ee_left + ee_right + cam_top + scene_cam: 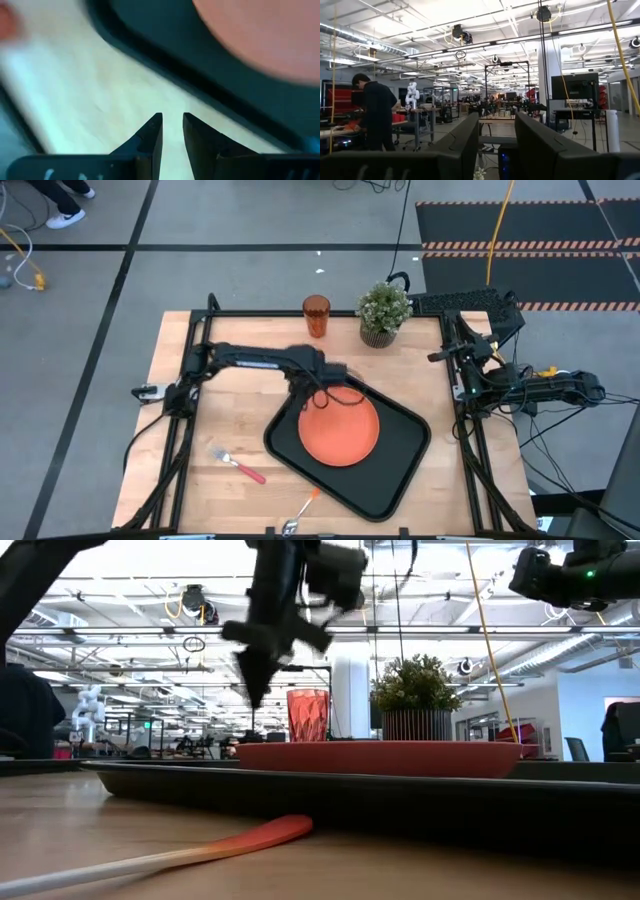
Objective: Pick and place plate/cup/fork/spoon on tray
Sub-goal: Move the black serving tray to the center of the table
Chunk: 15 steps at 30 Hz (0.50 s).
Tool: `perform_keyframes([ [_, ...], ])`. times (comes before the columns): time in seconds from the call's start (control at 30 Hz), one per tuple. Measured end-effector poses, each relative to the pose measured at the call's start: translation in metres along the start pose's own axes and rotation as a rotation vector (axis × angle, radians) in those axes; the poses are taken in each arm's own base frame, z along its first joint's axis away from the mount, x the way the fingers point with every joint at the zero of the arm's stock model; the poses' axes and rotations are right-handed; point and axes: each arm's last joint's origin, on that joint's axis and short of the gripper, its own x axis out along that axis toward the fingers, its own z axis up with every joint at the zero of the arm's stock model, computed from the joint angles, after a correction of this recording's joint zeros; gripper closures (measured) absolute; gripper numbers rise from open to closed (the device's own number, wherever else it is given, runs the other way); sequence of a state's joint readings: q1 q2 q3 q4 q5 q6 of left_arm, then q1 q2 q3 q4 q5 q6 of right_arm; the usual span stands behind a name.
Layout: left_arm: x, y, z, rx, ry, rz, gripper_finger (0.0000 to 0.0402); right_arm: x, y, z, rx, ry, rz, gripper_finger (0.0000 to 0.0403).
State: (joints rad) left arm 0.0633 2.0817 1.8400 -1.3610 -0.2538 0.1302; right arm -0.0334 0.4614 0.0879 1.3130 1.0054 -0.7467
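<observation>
The orange plate [340, 430] lies flat on the black tray [400, 470], which sits askew on the wooden table. My left gripper [303, 392] points down above the table just off the tray's far-left rim [165, 55]; its fingers stand a narrow gap apart and hold nothing [172, 125]. The amber cup [316, 315] stands upright at the table's far edge. The fork [238, 465] lies on the table left of the tray. The spoon [302, 512] lies at the near edge. My right gripper [454, 323] waits at the far right, open and empty [497, 130].
A potted green plant [383, 310] stands right of the cup at the far edge. In the low view the spoon's orange handle [200, 850] lies before the tray's rim [400, 800]. A person [377, 115] stands in the room beyond the table.
</observation>
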Motion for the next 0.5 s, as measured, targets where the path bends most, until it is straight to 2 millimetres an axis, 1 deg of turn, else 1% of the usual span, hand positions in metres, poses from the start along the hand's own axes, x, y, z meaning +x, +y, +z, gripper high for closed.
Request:
perform_keyframes([
  [0.07,-0.013,0.008,0.009,0.070,-0.171,0.049,0.0321,0.000,0.000,0.000,0.000,-0.010,0.010,0.0280],
  [0.1,-0.016,0.010,0.014,0.130,-0.240,0.072,0.0321,0.000,0.000,0.000,-0.001,-0.010,0.012,0.0280],
  [0.2,-0.021,0.009,0.030,0.383,-0.382,0.161,0.0321,0.000,0.001,0.000,-0.012,-0.010,0.013,0.0280],
  [0.23,-0.018,0.007,0.035,0.461,-0.396,0.185,0.0321,0.000,0.001,0.000,-0.022,-0.009,0.013,0.0280],
  [0.3,-0.013,0.007,0.043,0.548,-0.420,0.218,0.0321,0.000,0.000,0.000,-0.044,-0.006,0.009,0.0280],
  [0.37,0.000,0.011,0.048,0.570,-0.400,0.217,0.0321,0.000,0.001,-0.001,-0.064,-0.001,0.012,0.0280],
  [0.43,0.014,0.021,0.048,0.565,-0.357,0.198,0.0321,0.000,0.002,-0.002,-0.080,0.004,0.016,0.0280],
  [0.5,0.025,0.031,0.048,0.537,-0.346,0.157,0.0321,0.000,0.003,-0.003,-0.094,0.011,0.023,0.0280],
])
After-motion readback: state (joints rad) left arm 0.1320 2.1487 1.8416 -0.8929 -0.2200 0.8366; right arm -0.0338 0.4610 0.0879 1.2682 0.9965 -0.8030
